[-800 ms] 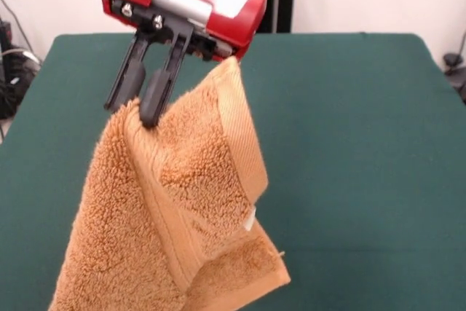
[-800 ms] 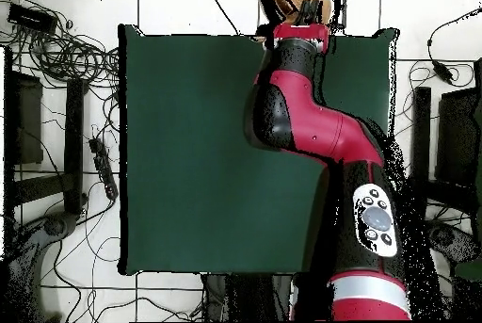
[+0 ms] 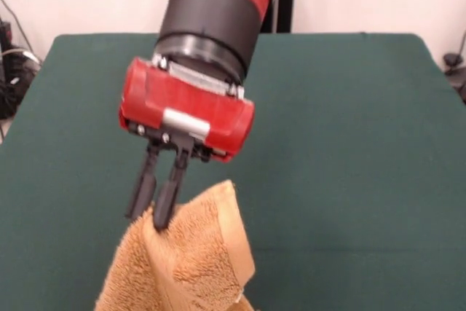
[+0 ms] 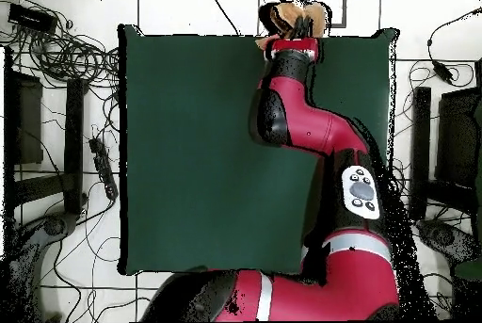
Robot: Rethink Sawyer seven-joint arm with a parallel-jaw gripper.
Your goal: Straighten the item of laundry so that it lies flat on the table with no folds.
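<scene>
While pinched at its upper edge between two black fingers, hangs crumpled and folded in the air: small orange-tan terry towel, fluffy pile facing the front camera, one smoother woven border band running down its right side. Clamped on that top fold, nearly together: gripper, mounted under a red block at the end of a red and black arm reaching down from above. Spread beneath and behind: dark green table, bare across the visible felt. Cut off by the lower frame edge in the front view: bottom of the towel, contact with the table not discernible. Seen from overhead: towel bunched at the table's far edge, beyond the arm's tip. No containers visible.
</scene>
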